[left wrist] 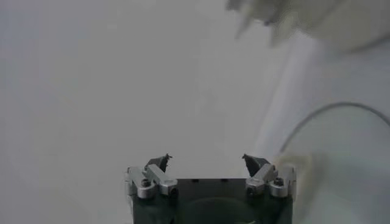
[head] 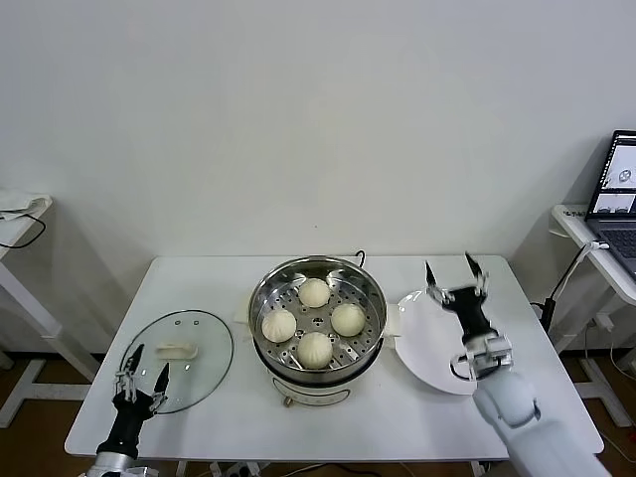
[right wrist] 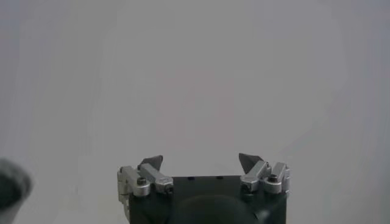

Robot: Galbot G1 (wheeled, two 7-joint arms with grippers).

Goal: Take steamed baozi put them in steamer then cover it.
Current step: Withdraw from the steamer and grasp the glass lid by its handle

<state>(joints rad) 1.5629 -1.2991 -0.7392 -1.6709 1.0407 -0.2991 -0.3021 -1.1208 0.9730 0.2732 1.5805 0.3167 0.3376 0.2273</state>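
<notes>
The steamer, a shiny steel pot on a cream base, stands uncovered at the table's middle. Several steamed baozi sit on its perforated tray. The cover, a clear glass lid with a cream handle, lies flat on the table to the steamer's left. My left gripper hovers open over the lid's near-left edge with nothing between its fingers. In the left wrist view the left gripper is empty, and the lid's rim arcs beside it. My right gripper is raised and open above a white plate.
The bare white plate lies right of the steamer, touching its side. A side table with a laptop stands at the far right, another side table at the far left. The white table's front edge runs beneath my arms.
</notes>
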